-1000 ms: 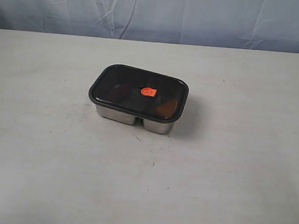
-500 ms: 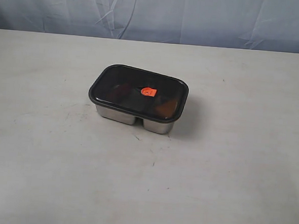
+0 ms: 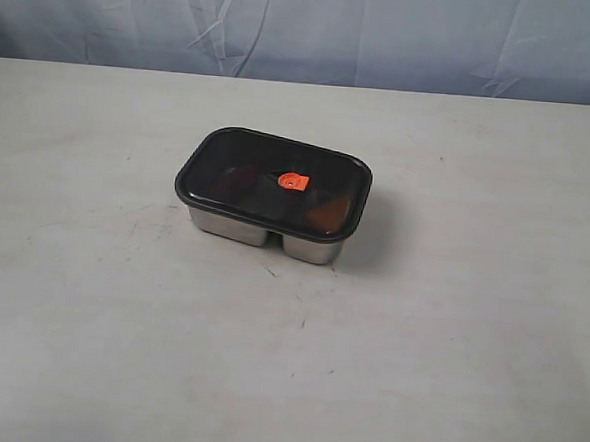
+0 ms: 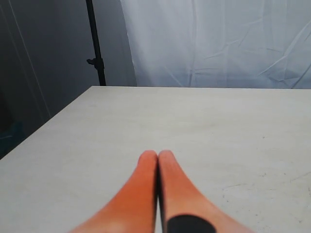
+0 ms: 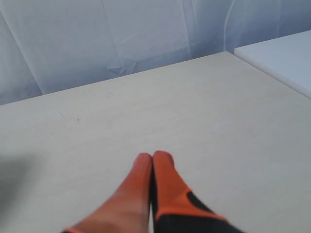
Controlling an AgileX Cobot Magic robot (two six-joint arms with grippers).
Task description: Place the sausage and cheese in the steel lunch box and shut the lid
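The steel lunch box (image 3: 259, 230) stands near the middle of the table in the exterior view, with the dark translucent lid (image 3: 249, 158) seated flat on top and its orange tab (image 3: 293, 181) in the centre. Through the lid a dim orange shape, the cheese (image 3: 327, 213), shows in the right compartment. A darker reddish shape, probably the sausage (image 3: 239, 181), shows faintly in the left one. Neither arm appears in the exterior view. My left gripper (image 4: 157, 154) is shut and empty over bare table. My right gripper (image 5: 153, 156) is likewise shut and empty.
The pale table (image 3: 448, 341) has faint scuff marks around the box. A wrinkled blue-white curtain (image 3: 387, 31) hangs behind. A dark stand pole (image 4: 95, 43) rises beyond the table's corner in the left wrist view. A second white surface (image 5: 286, 58) adjoins the table in the right wrist view.
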